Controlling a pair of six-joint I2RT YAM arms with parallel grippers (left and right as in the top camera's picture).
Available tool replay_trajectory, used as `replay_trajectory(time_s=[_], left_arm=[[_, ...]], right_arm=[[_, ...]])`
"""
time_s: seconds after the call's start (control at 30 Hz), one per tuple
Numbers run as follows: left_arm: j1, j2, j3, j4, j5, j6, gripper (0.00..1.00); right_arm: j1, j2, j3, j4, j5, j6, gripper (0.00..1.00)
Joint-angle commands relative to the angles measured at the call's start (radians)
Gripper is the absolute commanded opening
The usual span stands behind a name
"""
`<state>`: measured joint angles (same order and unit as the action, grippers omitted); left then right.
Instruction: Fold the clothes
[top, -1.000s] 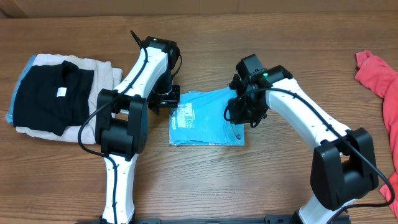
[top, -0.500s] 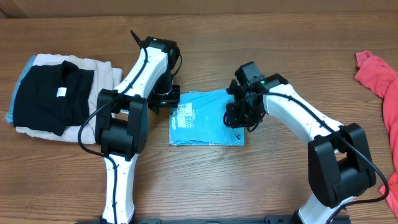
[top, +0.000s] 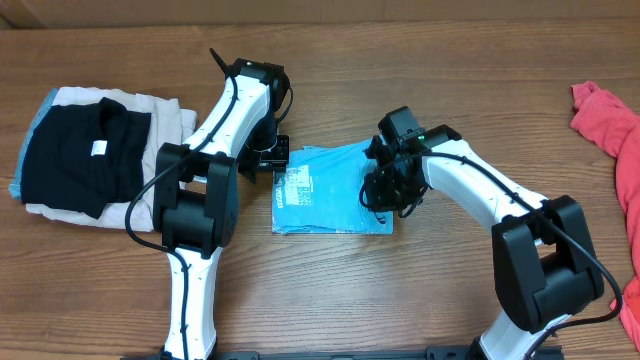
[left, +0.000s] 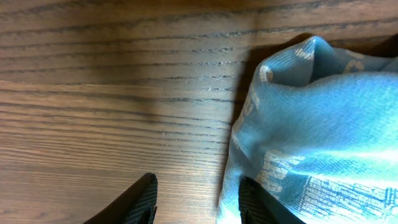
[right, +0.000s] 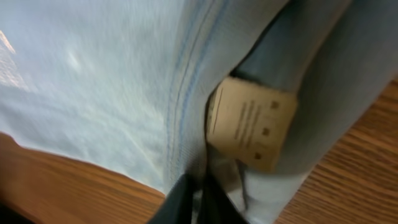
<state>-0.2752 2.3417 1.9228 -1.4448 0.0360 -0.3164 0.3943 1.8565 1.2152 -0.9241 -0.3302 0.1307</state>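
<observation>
The T-shirt (top: 325, 200), sky blue with pale print, lies folded into a rough rectangle at the middle of the wooden table (top: 400, 310), between the two arms. At the far left sits a stack of folded clothes (top: 90, 150), black on beige, and at the right edge a red garment (top: 610, 130) lies loose.

The right gripper (top: 385, 192) has changed in the last second. It has come down a little at the shirt's right edge, and its jaws, slightly apart a moment ago, are now pressed together on the cloth. We judge this to be a fresh pinch on the right side, ready for another fold or a tug to square the bundle.

The left gripper (top: 268, 160) has not moved. It waits at the shirt's far left corner.

The wrist views show what the overhead cannot. The left one shows that gripper's jaws spread, with bare wood between them and one finger just beside the shirt's hem. The right one shows the closed fingers nipping a seam, just beside a small tan label (right: 249, 124).
</observation>
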Motion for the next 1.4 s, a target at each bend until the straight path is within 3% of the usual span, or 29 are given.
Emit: replay_trajectory(time_s=[0.0, 0.17, 0.43, 0.7, 0.97, 1.13, 1.27, 1.37], left_arm=[[-0.008, 0.009, -0.006, 0.006, -0.01, -0.021, 0.46], [-0.008, 0.009, -0.006, 0.006, -0.01, -0.021, 0.46], [-0.008, 0.009, -0.006, 0.006, -0.01, -0.02, 0.46], [-0.008, 0.009, -0.006, 0.006, -0.01, -0.021, 0.46], [-0.008, 0.008, -0.005, -0.032, -0.008, -0.018, 0.43], [-0.008, -0.023, 0.012, -0.035, -0.003, -0.001, 0.4], [-0.006, -0.091, 0.046, 0.04, -0.01, 0.028, 0.4], [-0.008, -0.135, 0.052, 0.2, 0.003, 0.069, 0.45]], right_arm=[[0.005, 0.006, -0.019, 0.003, -0.012, -0.007, 0.04], [-0.004, 0.006, -0.009, -0.005, -0.013, 0.005, 0.04], [-0.082, 0.005, 0.107, -0.156, 0.026, 0.007, 0.04], [-0.126, 0.006, 0.113, -0.143, 0.105, 0.006, 0.04], [-0.126, 0.006, 0.113, -0.216, 0.106, 0.006, 0.18], [-0.129, 0.004, 0.116, -0.278, 0.143, 0.019, 0.18], [-0.126, -0.015, 0.15, -0.332, 0.112, 0.017, 0.18], [-0.113, -0.026, 0.166, -0.336, -0.012, -0.02, 0.18]])
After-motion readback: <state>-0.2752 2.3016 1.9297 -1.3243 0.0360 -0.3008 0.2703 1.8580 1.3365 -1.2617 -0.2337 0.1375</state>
